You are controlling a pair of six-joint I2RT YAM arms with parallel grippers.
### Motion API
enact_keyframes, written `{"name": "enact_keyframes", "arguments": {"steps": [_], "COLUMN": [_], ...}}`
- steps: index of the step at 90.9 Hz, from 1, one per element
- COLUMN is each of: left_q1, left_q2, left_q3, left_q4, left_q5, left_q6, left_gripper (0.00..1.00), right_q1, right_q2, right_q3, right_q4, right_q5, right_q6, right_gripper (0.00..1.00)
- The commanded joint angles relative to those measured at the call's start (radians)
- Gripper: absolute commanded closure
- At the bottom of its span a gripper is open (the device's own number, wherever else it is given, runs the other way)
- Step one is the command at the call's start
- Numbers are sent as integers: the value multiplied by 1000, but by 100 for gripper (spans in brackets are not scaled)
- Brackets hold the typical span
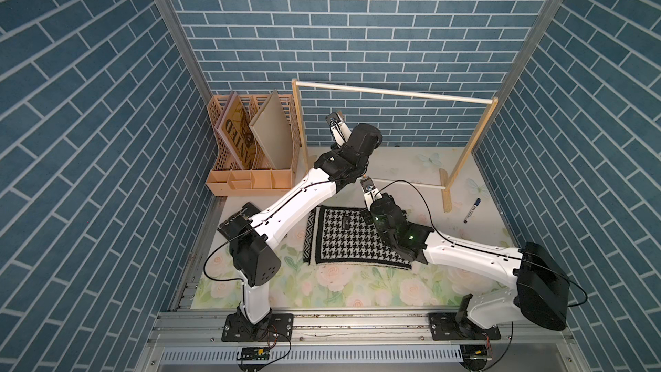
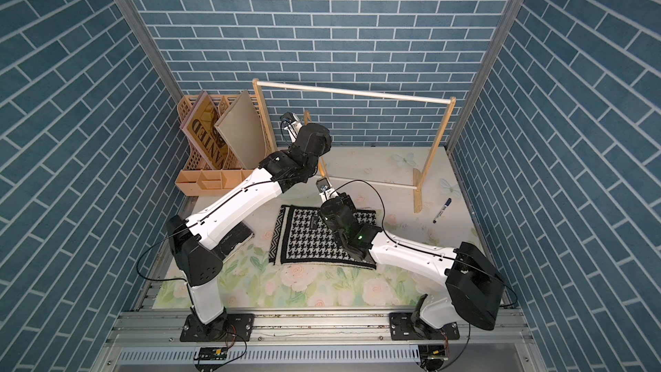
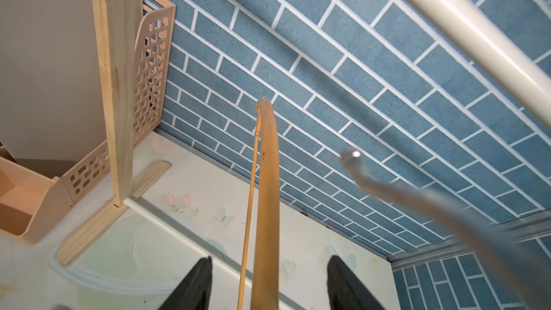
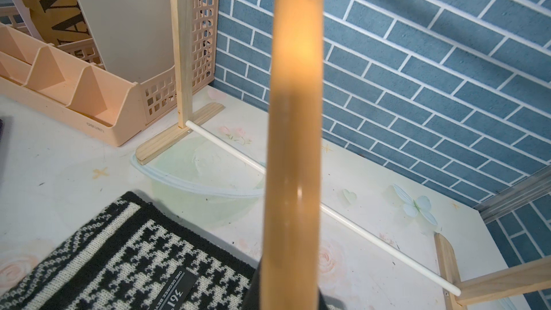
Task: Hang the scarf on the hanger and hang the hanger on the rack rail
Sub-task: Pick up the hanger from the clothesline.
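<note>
Holding the hanger (image 4: pixel 293 114) upright by its lower end, the robot's right jaws are clamped tight on the wood. The left jaws stand open further up, one on each side of the curved arm and the thin crossbar (image 3: pixel 250 204), with a clear gap either way and nothing touched. The metal hook (image 3: pixel 372 186) juts off to one side of them, blurred, below the white top rail of the rack (image 1: pixel 393 93). The scarf (image 1: pixel 350 241) lies flat on the flowered worktop (image 1: pixel 357 291), label up and partly beneath the right arm (image 1: pixel 465 248). It is near the hanger's lower end but not on it, and not yet lifted.

The step in hand looks to be a second grip on the hanger, so that one arm can take it over. Done well, the left jaws should close square on the thick wooden arm rather than on the slender crossbar alone. They should bite near the hook, where the hanger balances. The right grip should hold until the left is firm, or the hanger may swing or drop. The hook wants keeping clear of the rail and the rack's post. Only then would the right jaws be free to go down for the scarf.
</note>
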Motion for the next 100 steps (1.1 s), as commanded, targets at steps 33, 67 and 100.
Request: {"name": "enact_keyframes", "arguments": {"steps": [33,67,100], "left_q1": [2,27,35], "left_q2": [-19,-7,-11], "left_q3": [-17,-3,-1], "left_q4": [-1,-17,-19], "left_q5": [-36,-54,-65], "left_q6": [12,13,23], "left_gripper": [59,78,100], "right_q1": [8,10,10], "right_q2": [18,6,7], "right_q3": [51,46,43], "right_q4": [14,12,12], "right_q5": [6,7,8], "right_q6": [32,32,38], "right_gripper": [100,100,100]}}
